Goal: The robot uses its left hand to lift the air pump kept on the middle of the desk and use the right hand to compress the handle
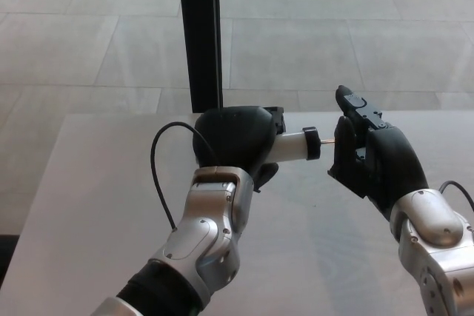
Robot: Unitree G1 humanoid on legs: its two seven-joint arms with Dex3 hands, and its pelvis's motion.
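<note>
The air pump (295, 146) is a white cylinder with a black end cap, held level above the desk (89, 183). My left hand (235, 138) is shut on the pump's body and hides most of it. A thin metal rod (326, 140) runs from the cap to my right hand (370, 159). That hand is closed over the rod's end, where the handle is hidden inside its fingers. A black cable (155, 164) loops out from my left hand to its wrist.
A black pillar (198, 35) rises just beyond the desk's far edge, behind my left hand. Past it lies a grey tiled floor (333, 27). The desk's left edge slants down toward the lower left corner.
</note>
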